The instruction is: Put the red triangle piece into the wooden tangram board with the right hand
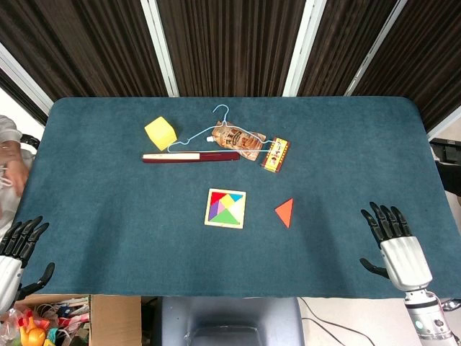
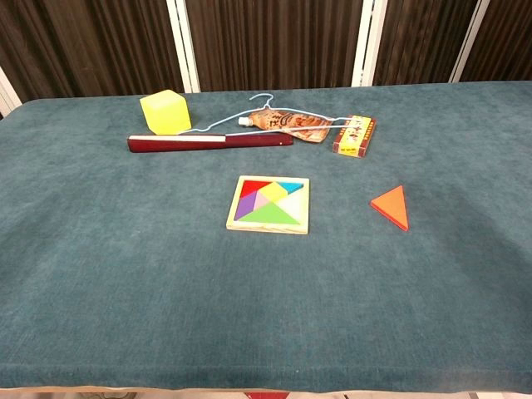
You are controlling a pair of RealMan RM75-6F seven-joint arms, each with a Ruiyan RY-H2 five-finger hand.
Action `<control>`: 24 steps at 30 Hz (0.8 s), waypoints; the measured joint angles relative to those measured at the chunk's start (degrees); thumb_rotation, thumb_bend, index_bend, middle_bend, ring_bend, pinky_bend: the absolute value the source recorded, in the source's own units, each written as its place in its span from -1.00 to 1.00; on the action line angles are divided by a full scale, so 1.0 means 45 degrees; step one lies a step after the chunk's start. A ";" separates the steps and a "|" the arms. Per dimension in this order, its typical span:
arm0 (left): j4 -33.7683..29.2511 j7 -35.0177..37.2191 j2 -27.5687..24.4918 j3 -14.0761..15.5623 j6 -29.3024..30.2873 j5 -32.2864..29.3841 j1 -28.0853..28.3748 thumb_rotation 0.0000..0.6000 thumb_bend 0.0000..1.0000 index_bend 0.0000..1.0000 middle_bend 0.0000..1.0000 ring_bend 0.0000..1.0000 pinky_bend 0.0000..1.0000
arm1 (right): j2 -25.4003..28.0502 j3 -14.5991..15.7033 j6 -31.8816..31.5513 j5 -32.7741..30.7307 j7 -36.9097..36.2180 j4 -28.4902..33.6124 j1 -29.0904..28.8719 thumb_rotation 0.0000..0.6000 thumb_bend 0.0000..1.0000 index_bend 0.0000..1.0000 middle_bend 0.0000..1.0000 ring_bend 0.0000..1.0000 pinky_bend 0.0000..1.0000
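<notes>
The red triangle piece (image 1: 285,212) (image 2: 391,205) lies flat on the teal table cloth, to the right of the wooden tangram board (image 1: 225,208) (image 2: 268,204). The board holds several coloured pieces. My right hand (image 1: 394,244) hovers at the table's near right edge, fingers spread, holding nothing, well to the right of the triangle. At the near left corner my left hand (image 1: 17,252) hovers off the table edge, also empty with fingers apart. Neither hand shows in the chest view.
Behind the board lie a dark red ruler-like bar (image 1: 191,156), a yellow cube (image 1: 160,132), a blue wire hanger (image 1: 216,130), a brown pouch (image 1: 240,139) and a small orange box (image 1: 275,155). A person's arm (image 1: 9,155) shows at the far left edge.
</notes>
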State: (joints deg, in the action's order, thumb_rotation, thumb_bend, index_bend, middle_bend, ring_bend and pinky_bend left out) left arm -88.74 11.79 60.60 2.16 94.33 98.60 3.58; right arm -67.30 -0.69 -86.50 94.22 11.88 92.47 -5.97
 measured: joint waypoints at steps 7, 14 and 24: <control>0.0061 0.0079 -0.0006 -0.0014 0.0036 -0.0020 -0.0019 1.00 -0.12 -1.00 -1.00 -1.00 -0.96 | -0.0204 -0.0253 0.0681 -0.0025 0.0229 -0.0274 -0.0557 1.00 -0.50 -1.00 -1.00 -1.00 -1.00; 0.0026 0.0165 0.0015 -0.0101 -0.0321 -0.0046 0.0240 1.00 -0.12 -1.00 -1.00 -1.00 -0.95 | -0.0289 -0.0945 0.3239 -0.0252 0.0877 -0.0934 -0.2511 1.00 -0.50 -0.61 -1.00 -1.00 -1.00; 0.0003 0.0047 0.0025 -0.0116 -0.0663 -0.0228 0.0390 1.00 -0.12 -1.00 -1.00 -1.00 -0.95 | -0.1471 -0.1608 0.7274 -0.0741 0.2174 -0.2958 -0.5937 1.00 -0.38 -0.24 -1.00 -1.00 -1.00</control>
State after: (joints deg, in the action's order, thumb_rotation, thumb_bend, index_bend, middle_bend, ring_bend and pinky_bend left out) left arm -88.73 12.00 60.71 1.64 91.35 97.57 5.33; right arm -73.92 -7.93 -53.77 90.88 21.67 79.16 -32.69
